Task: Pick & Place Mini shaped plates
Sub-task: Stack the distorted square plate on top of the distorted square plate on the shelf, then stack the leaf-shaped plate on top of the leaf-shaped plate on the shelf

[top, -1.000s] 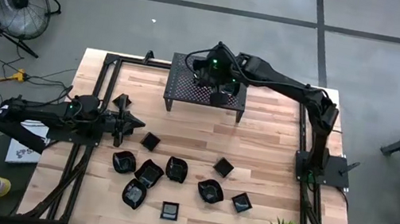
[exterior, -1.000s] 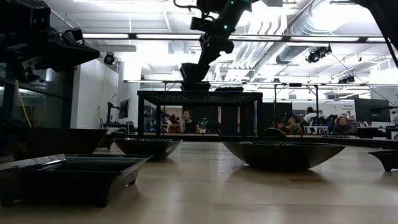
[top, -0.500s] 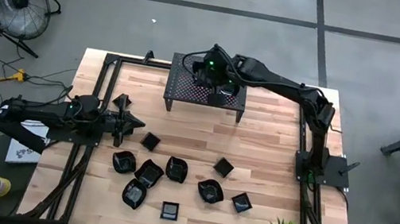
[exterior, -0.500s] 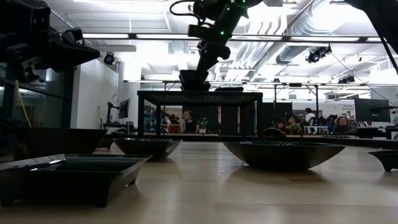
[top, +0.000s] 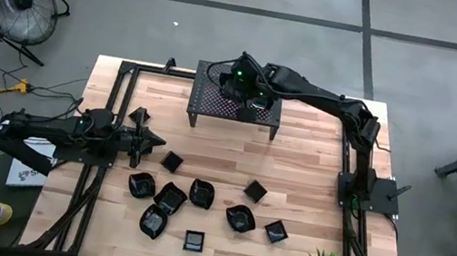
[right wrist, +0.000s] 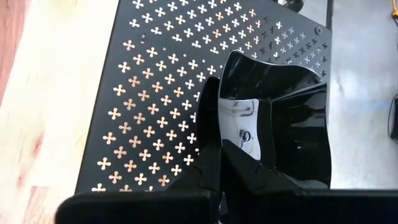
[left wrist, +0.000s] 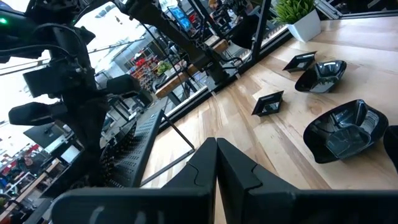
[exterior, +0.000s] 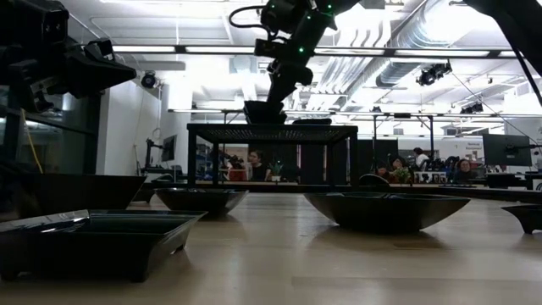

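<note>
One glossy black dish (right wrist: 273, 124) | pinched by right end effector (right wrist: 214, 140) | over perforated metal stand (right wrist: 161, 81)

- The right gripper (top: 238, 82) stays over the perforated stand (top: 204, 106) in the high view, still sitting roughly over the stand's middle.
- In the low view the same gripper (exterior: 271, 95) comes down; the mini plate (exterior: 265, 113) it grips hangs lower and now looks as if it touches the stand's top (exterior: 339, 129), though contact is hard to judge from here.
- The right arm's wrist leans more upright above the plate.
</note>
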